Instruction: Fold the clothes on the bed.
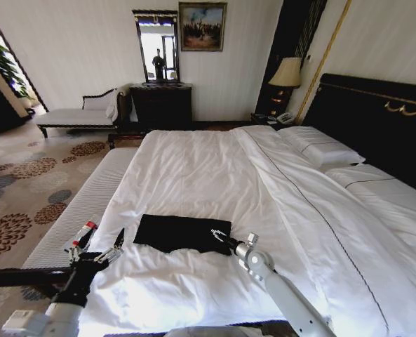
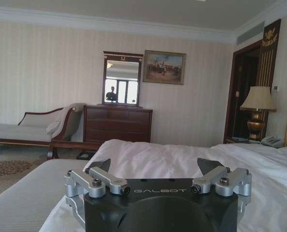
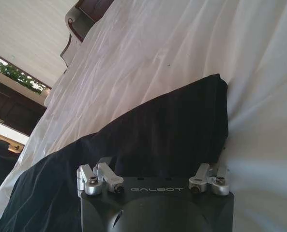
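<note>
The clothes are one black T-shirt (image 1: 179, 232), folded into a flat rectangle near the foot of the bed (image 1: 215, 175) on the white duvet. My right gripper's metal links show at its right end. My right gripper (image 1: 226, 243) sits at that right edge, low over the cloth. In the right wrist view the black T-shirt (image 3: 172, 125) lies right ahead of the right gripper (image 3: 155, 162), whose links are spread open, with the tips lost against the dark cloth. My left gripper (image 1: 116, 247) hovers by the bed's left edge, just left of the shirt. This left gripper (image 2: 154, 166) is open and holds nothing.
A grey upholstered bench (image 1: 81, 203) runs along the bed's left side. Beyond it are patterned carpet, a pale chaise (image 1: 74, 116) and a dark dresser (image 1: 162, 105) with a mirror. Pillows (image 1: 320, 147) and the dark headboard (image 1: 376, 119) are at the right, and a lamp (image 1: 287, 74) stands behind.
</note>
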